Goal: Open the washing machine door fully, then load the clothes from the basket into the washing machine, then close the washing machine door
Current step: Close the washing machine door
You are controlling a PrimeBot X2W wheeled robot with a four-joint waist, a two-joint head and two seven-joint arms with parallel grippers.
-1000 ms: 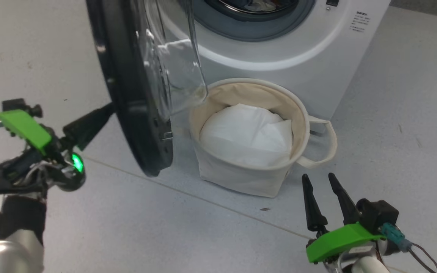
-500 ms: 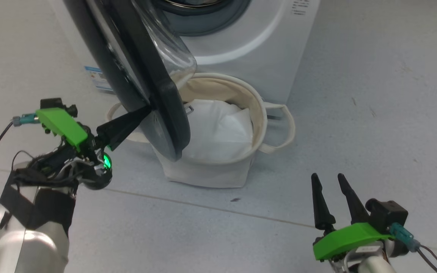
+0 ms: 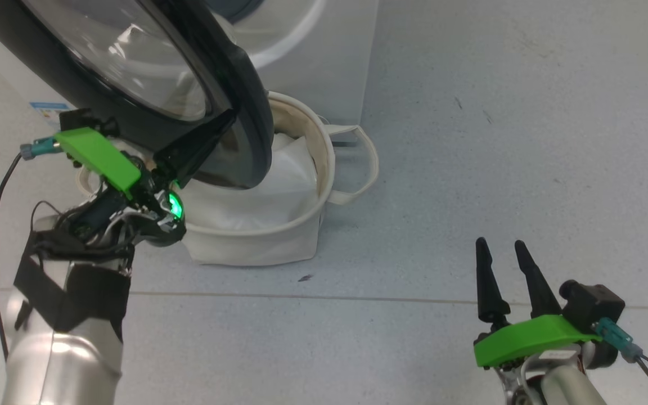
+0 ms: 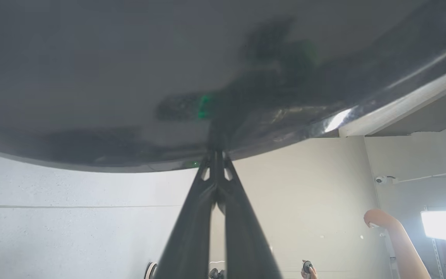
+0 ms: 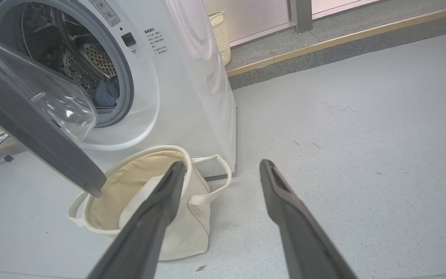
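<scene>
The washing machine door (image 3: 149, 84) stands part open at the upper left, its black rim hanging over the basket (image 3: 256, 247). My left gripper (image 3: 229, 118) is shut, its tips pressed against the door's glossy outer face (image 4: 223, 97). The basket sits on the floor in front of the washing machine (image 5: 176, 89) and holds a white sheet (image 3: 268, 191). A bit of blue clothes (image 5: 105, 93) shows inside the drum. My right gripper (image 3: 498, 244) is open and holds nothing, low at the right, well clear of the basket (image 5: 149, 201).
Grey floor (image 3: 498, 140) stretches to the right of the machine. A raised step (image 5: 343, 38) and a woven bin (image 5: 219, 35) lie behind the washer. In the left wrist view a person's arm (image 4: 397, 240) and a bright lamp (image 4: 443, 236) are at the lower right.
The head camera has swung, shifting the whole picture. My left gripper has come up against the door's outer face, and the door has swung right over the basket. The right gripper stays open.
</scene>
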